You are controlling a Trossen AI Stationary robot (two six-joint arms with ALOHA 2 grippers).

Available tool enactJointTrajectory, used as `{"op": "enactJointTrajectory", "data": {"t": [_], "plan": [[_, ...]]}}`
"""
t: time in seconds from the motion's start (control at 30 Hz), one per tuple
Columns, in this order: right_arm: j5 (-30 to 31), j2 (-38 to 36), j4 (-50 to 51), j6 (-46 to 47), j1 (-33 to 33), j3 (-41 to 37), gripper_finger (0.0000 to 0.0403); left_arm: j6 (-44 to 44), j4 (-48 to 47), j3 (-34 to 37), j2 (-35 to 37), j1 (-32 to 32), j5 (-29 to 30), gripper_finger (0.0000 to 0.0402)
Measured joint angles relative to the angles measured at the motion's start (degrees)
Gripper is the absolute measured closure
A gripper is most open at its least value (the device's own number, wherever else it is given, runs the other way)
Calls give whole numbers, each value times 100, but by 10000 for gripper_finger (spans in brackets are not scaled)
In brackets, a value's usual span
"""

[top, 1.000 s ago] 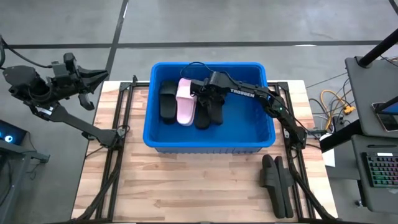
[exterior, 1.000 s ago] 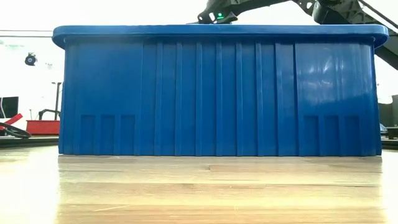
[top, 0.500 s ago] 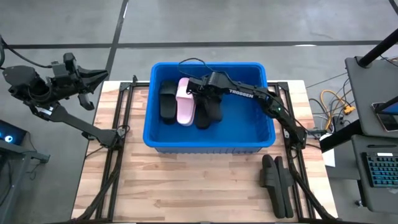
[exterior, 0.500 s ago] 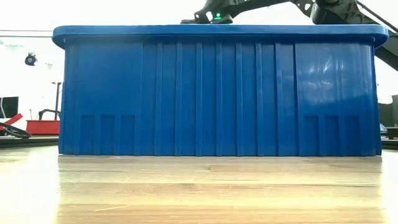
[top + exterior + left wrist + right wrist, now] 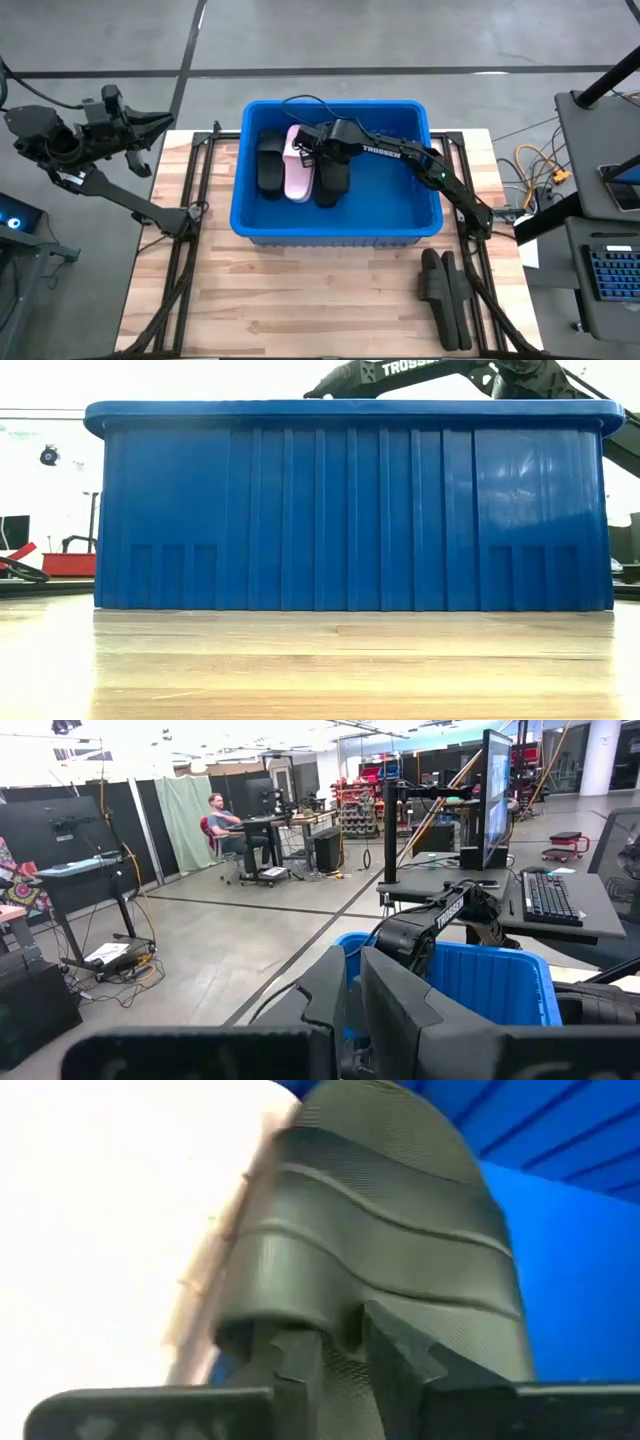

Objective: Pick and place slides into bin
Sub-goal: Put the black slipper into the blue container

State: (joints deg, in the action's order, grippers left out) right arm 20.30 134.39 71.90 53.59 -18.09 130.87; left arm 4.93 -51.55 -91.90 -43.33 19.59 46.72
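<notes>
Right now your right gripper (image 5: 318, 150) sits inside the bin (image 5: 400, 215), low over the row of slides, fingers (image 5: 290, 1370) pinched on the strap edge of a black slide (image 5: 380, 1250). The gap between them is narrow; I'd judge they're just starting to let go, but I can't tell whether the strap is free yet.

Straight ahead of the gripper, that black slide (image 5: 333, 178) runs lengthwise away from the fingers, toe pointing toward the bin's back wall. So its long axis is roughly across your wrist, not in line with it.

Just beside it, on the far side from the right arm's base, lies a pink slide (image 5: 298, 172), touching or nearly so. Beyond that, another black slide (image 5: 270, 165) against the bin's left wall. All three lie parallel.

Behind the gripper, back along the arm and outside the bin, two more black slides (image 5: 443, 290) lie on the table (image 5: 300, 300) near the right arm's base, long axes running front to back.

The left gripper (image 5: 158, 122) is parked closed off the table's far left corner, well apart from everything. The right arm is clearly nearer the remaining pair.
</notes>
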Motion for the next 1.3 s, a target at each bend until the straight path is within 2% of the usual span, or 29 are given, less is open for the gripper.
{"op": "enactJointTrajectory", "data": {"t": [0.4,0.63,0.9,1.0,1.13,1.3], "plan": [[-893,-9,-96,41,-60,103,191,0,-6,0,0,0,0,379],[-1090,-75,-295,-94,-57,391,137,0,-9,0,0,0,0,379],[-992,-390,-855,-366,-69,402,122,-2,-36,2,0,0,2,379],[-668,-578,-786,-585,-68,400,125,-2,-52,4,0,0,0,379],[-200,-914,-871,-1188,-28,402,135,-2,-52,4,0,0,1,379],[-383,-1465,-1161,-2095,166,403,146,-2,-50,7,0,-2,1,379]]}}
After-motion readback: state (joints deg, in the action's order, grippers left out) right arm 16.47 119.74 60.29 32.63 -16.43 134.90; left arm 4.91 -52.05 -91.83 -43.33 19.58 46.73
